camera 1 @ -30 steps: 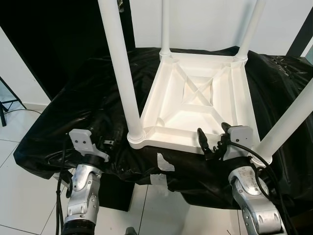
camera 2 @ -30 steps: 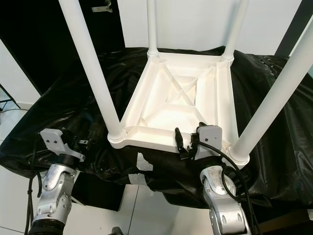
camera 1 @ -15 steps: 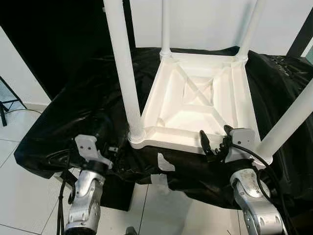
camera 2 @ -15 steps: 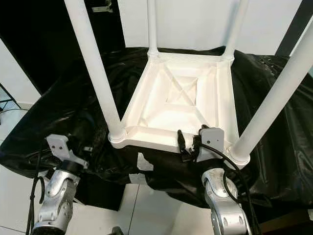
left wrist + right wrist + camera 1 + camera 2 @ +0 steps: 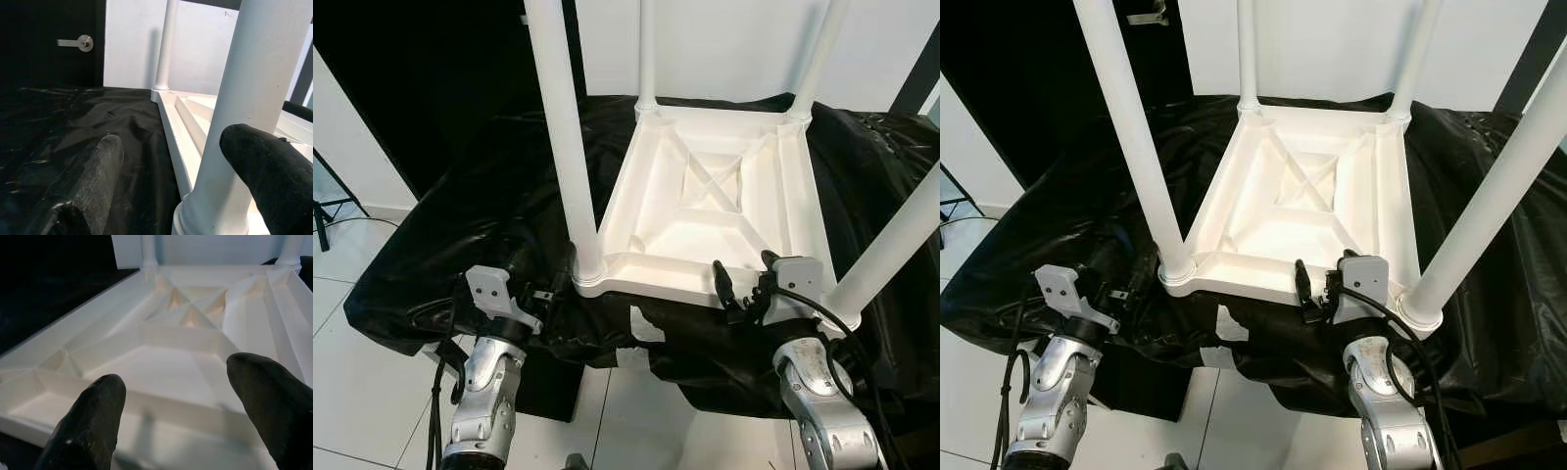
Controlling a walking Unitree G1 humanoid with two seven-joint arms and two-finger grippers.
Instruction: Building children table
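Both silver arms rise from below, bent at the elbow, wrists angled up toward the work surface. The left gripper (image 5: 166,196) sits at the near left corner of the table (image 5: 715,211), fingers spread wide and holding nothing; in the left wrist view one finger (image 5: 95,181) lies over the black sheet (image 5: 470,206) and the other is in front of the near left leg (image 5: 563,147), close to its base. The right gripper (image 5: 744,294) is at the table's near edge, toward the right corner. Its two fingers are also apart and empty, pointing across the rim into the hollow underside, as the right wrist view shows (image 5: 171,416). Whether the fingertips touch the rim cannot be told.

There are two arms, two grippers, one table and four legs.

The table is white plastic and lies upside down on the sheet-covered surface, legs pointing up. Its underside is a shallow rectangular tray with a raised rim, braced by diagonal ribs that cross in an X around a smaller inner rectangle. Each round leg stands in a collar at a corner: near left, near right (image 5: 891,245), far left (image 5: 646,49), far right (image 5: 818,54). All four look seated and upright.

The glossy, wrinkled sheet drapes over the front edge above a pale tiled floor (image 5: 352,372). Beyond stand a white wall (image 5: 734,39) and a dark door with a lever handle (image 5: 73,43).
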